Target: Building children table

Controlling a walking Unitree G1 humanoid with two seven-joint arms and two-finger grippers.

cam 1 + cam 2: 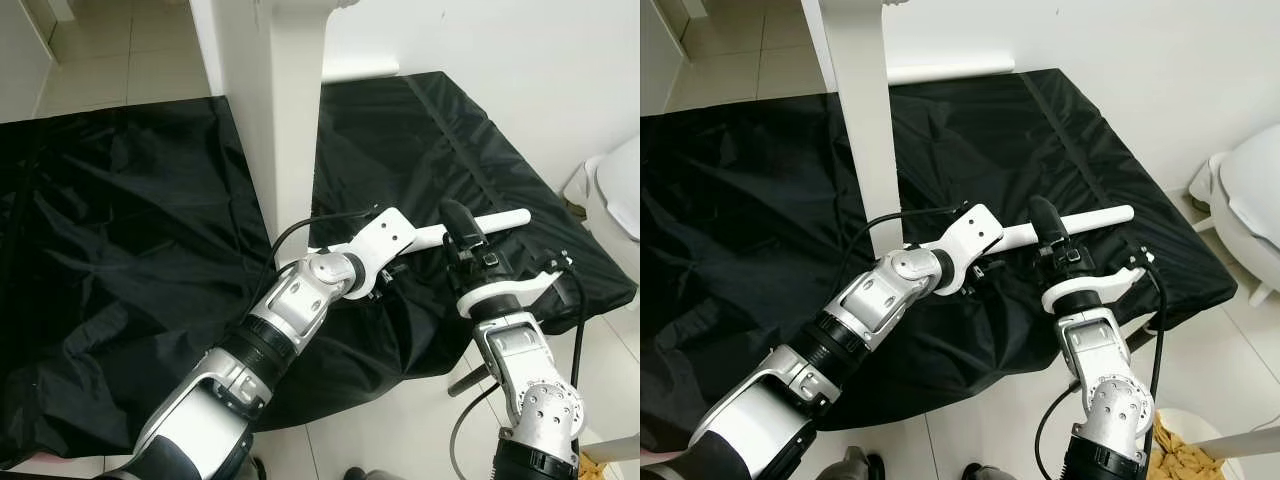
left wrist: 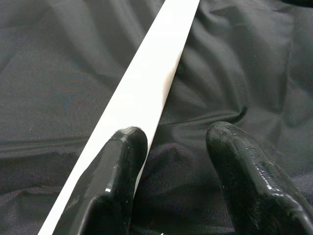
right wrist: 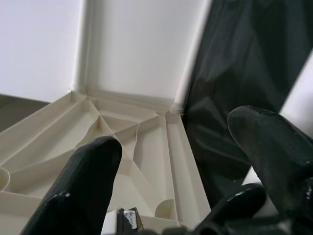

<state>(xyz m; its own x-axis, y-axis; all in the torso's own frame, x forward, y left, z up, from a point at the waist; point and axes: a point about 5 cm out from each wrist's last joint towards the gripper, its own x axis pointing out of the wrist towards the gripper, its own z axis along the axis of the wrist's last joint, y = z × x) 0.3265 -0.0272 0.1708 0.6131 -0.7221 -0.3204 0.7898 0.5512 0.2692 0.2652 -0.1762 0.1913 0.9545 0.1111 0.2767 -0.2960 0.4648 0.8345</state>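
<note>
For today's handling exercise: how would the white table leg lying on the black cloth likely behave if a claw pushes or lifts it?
The leg looks straight and stiff, so it should probably move as one piece. Its smooth, long shape suggests it may slip or pivot if lifted near one end. The wrinkled cloth beneath looks floppy and might bunch when the leg is pushed.

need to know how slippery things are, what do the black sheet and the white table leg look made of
Black sheet: thin woven synthetic like nylon, slightly shiny, creased into soft folds. White table leg: looks like smooth moulded plastic, matte with faint sheen; painted wood is possible. Ribbed white table underside suggests plastic.
</note>
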